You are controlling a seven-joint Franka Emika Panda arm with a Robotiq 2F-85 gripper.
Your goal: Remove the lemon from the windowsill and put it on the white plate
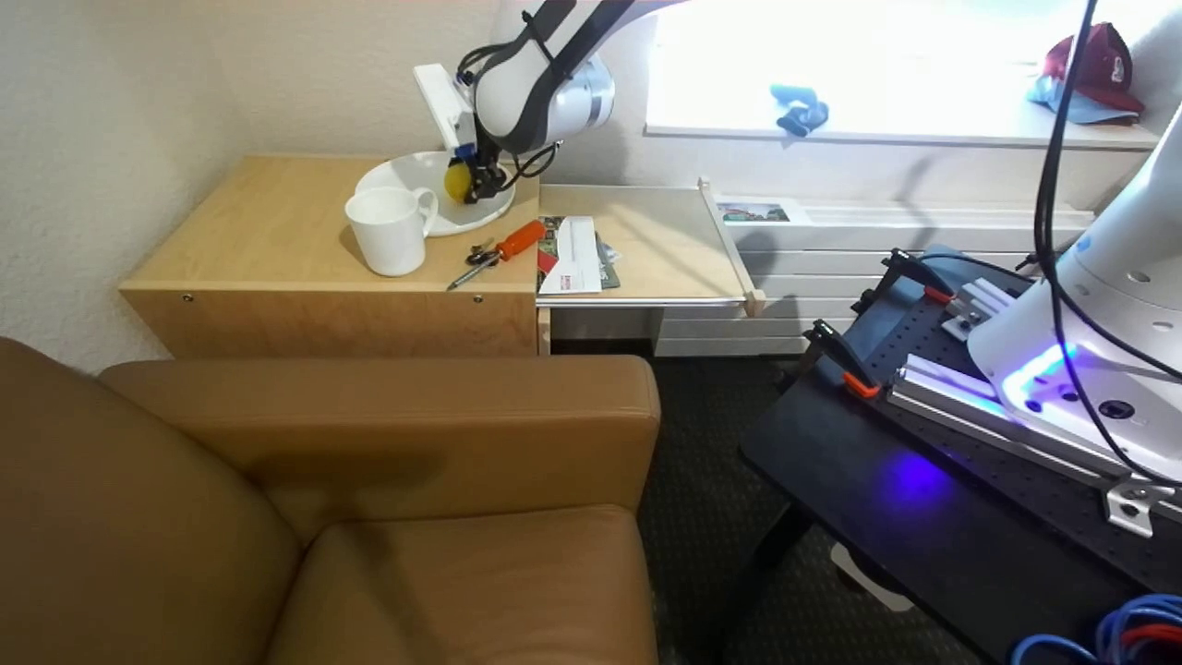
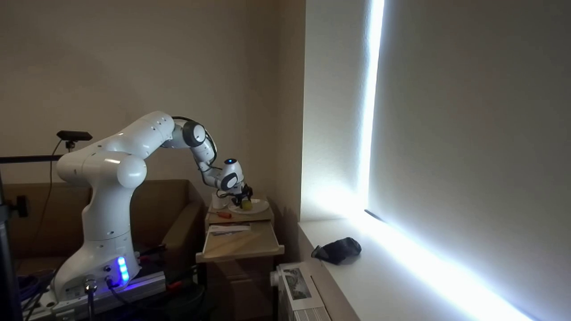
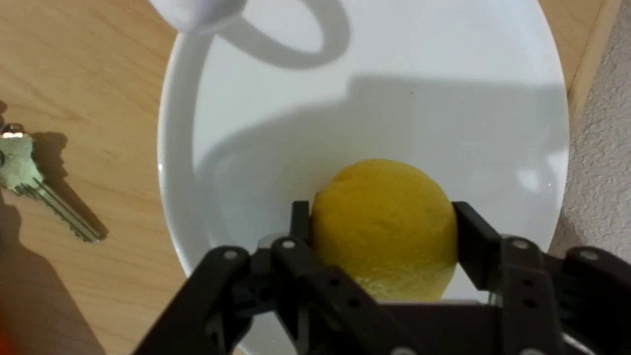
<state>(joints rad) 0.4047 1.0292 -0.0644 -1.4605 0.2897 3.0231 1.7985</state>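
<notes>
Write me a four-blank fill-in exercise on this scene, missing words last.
The gripper holds the lemon with exactly ____ fingers.
The plate and mug share one color: ____.
In the wrist view, a metal ____ lies left of the plate.
The orange handle belongs to a ____.
Missing words: two; white; key; screwdriver.

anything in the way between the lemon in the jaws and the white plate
Nothing visible. In the wrist view, the jaws of the gripper hold the lemon over the white plate; whether the two touch is unclear. The white mug stands off to one side, apart from the lemon.
</notes>
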